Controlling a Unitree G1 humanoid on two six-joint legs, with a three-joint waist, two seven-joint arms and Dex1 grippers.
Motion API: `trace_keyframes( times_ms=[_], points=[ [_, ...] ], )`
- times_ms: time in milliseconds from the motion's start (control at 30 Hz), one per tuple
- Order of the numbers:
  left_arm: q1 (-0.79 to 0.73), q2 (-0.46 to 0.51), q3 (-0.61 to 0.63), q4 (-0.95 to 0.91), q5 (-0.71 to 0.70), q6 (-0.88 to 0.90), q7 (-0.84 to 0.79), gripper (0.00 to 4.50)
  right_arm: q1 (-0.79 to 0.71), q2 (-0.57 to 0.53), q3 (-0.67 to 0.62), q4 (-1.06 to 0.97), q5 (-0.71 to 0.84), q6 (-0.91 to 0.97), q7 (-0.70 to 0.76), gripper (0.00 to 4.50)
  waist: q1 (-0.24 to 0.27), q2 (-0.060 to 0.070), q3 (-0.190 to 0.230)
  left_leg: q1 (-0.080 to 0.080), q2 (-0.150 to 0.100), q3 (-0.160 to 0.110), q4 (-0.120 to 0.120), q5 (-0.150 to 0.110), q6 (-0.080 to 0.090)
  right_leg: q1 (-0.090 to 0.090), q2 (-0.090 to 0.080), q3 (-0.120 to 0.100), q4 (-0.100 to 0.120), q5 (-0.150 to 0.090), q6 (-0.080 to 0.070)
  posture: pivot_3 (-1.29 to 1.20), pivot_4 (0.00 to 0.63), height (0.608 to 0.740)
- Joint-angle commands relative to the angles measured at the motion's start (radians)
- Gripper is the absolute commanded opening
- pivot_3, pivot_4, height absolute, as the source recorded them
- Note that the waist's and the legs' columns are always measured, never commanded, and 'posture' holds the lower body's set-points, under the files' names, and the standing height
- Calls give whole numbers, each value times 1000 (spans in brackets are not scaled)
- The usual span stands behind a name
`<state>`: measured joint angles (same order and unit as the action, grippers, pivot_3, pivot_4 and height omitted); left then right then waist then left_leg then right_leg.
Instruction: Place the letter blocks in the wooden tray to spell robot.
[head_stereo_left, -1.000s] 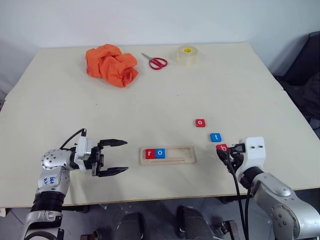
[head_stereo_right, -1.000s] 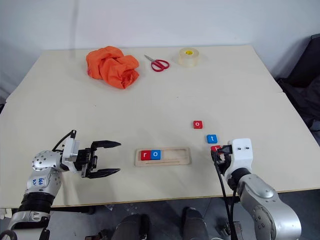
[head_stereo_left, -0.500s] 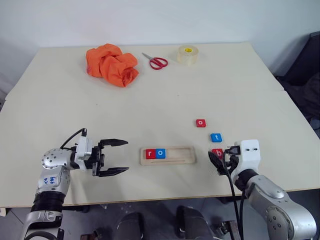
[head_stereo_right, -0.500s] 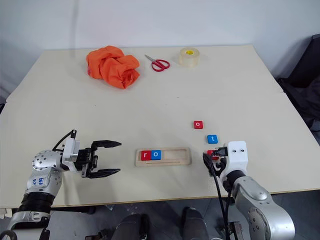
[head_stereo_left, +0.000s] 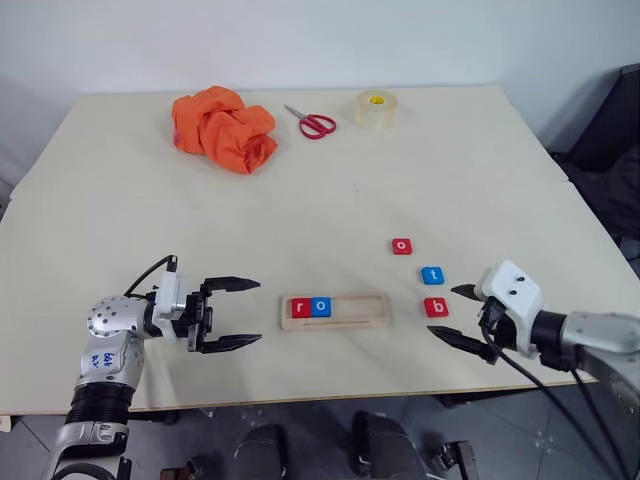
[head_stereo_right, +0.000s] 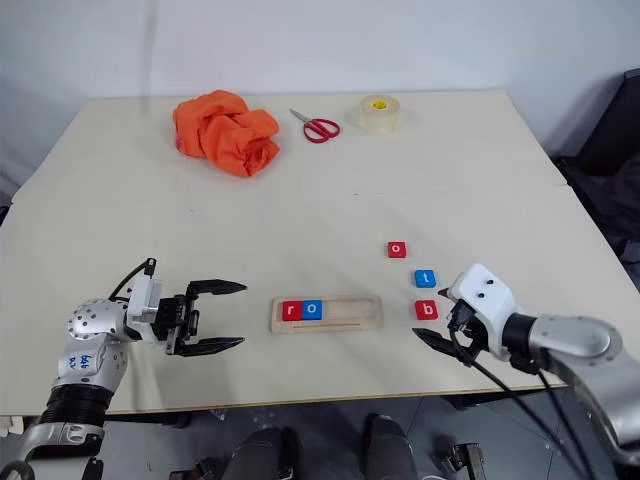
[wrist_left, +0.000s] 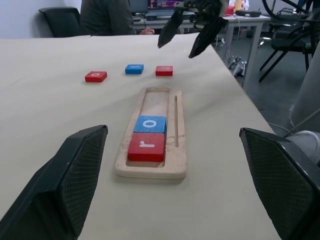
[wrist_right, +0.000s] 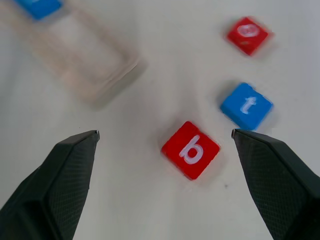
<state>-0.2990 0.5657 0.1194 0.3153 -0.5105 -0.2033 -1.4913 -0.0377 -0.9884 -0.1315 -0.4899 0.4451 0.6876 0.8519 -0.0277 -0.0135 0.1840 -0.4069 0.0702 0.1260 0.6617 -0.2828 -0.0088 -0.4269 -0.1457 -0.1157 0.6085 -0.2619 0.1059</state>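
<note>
Tiles spell only a start so far: a red r (head_stereo_left: 301, 307) and a blue o (head_stereo_left: 320, 306) lie flat, touching, at the left end of the wooden tray (head_stereo_left: 350, 320), which sits near the front edge of the table (head_stereo_left: 120, 200), about midway along it. The rest of the tray's recess is bare, judged ready for three more letters. Those three lie loose on the table toward its right side, off the tray's right end: the red b (head_stereo_left: 436, 307) nearest the tray and just beside it, the blue t (head_stereo_left: 432, 274) a little farther back, the red o tile (head_stereo_left: 401, 245) behind that. They run roughly in a line slanting away from the front edge, each apart from the next.

The right gripper (head_stereo_left: 458, 315) hangs just right of the b, fingers spread wide with nothing between them, aimed so the b lies between the two tips in its wrist view; b is the next letter needed, so this looks like lining up to pick it. The left gripper (head_stereo_left: 235, 313) hovers left of the tray, released and empty, pointing level at the tray's end, probably just waiting clear.
</note>
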Motion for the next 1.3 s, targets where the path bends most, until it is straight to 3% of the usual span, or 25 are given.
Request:
trace_keyframes(
  times_ms=[33, 200, 600, 700, 833, 967, 1300],
  points=[
    [34, -6, 12, -67, -16, 2, 24, 4500, -74, -56, 78, 125, -67, -132, 138, 4442, 1, -1, 1, 0, 0, 0, 0, 0, 0, 0, 0, 0, 0, 0, 0, 0, 150, 740],
    [124, -6, 31, -152, -22, 12, 79, 4500, -231, -75, 215, 322, -161, -263, 295, 4442, 0, -2, 1, 0, 0, 2, 0, 0, 0, -1, 0, 1, 0, 0, 0, 0, 150, 740],
    [254, 1, 57, -283, -34, 39, 154, 4500, -393, 8, 341, 511, -277, -370, 399, 4442, 2, -2, 1, 0, 1, 2, 1, -1, -1, -1, -1, 0, 0, 0, 0, 0, 150, 740],
    [255, 2, 59, -287, -35, 41, 157, 4500, -399, 19, 352, 521, -292, -371, 408, 3807, 2, -2, 1, 0, 1, 2, 1, -1, -1, -1, -1, 0, 0, 0, 0, 0, 150, 740],
    [242, 6, 57, -275, -34, 40, 152, 4500, -410, 34, 349, 541, -314, -376, 395, 2470, 2, -2, 1, 0, 1, 2, 1, -1, -1, -1, -1, 0, 1, 0, 0, 0, 150, 740],
    [200, 17, 52, -229, -36, 38, 120, 4500, -421, 34, 327, 522, -303, -346, 388, 1583, 1, -2, 1, 0, 1, 3, 2, -1, -2, -1, -1, 0, 1, 0, 0, 0, 150, 740],
    [92, 28, 53, -76, -14, -9, 42, 4500, -428, 27, 233, 206, -161, -40, 347, 1474, 2, -2, 1, 0, 1, 2, 2, -1, -2, -2, -1, 0, 3, 0, 0, 0, 150, 740]
  ],
)
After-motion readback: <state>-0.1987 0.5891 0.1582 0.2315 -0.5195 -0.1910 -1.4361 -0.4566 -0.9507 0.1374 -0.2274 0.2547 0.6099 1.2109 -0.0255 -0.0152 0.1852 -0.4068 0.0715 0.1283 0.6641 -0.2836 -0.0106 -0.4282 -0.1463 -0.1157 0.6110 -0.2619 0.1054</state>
